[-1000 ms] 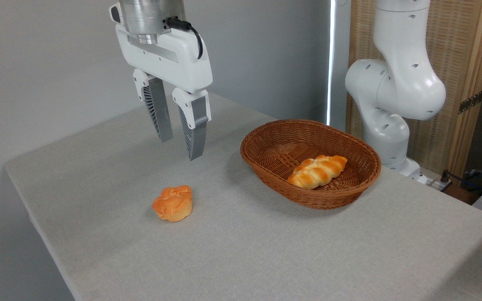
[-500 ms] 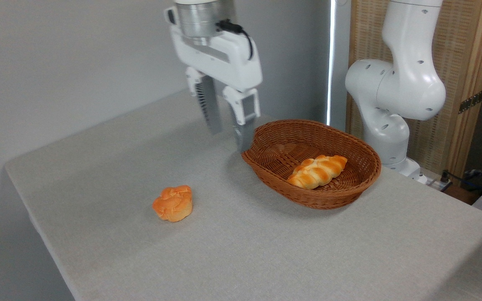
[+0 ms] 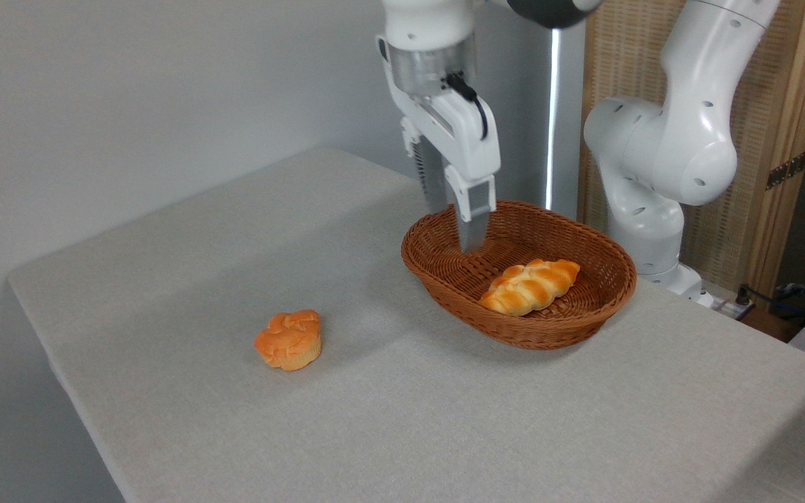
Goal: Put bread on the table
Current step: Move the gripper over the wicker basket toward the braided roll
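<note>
The grey surface [image 3: 444, 419] is nearest, and most of it is bare cloth. A small round orange bun [image 3: 289, 339] sits on it at the left, in the same spot as before. Farther back, on the right, is the brown basket [image 3: 549, 332]. The bread [image 3: 530, 286] lies inside it, on the right part of the basket floor, and has not moved. The pincer [image 3: 457, 230] has moved a lot. A moment ago it hung over the bare cloth at the left. Now it hangs over the left end of the basket, pointing down. It holds nothing. Its fingers line up from here, so I cannot tell how far apart they are. It does not touch the bread.
</note>
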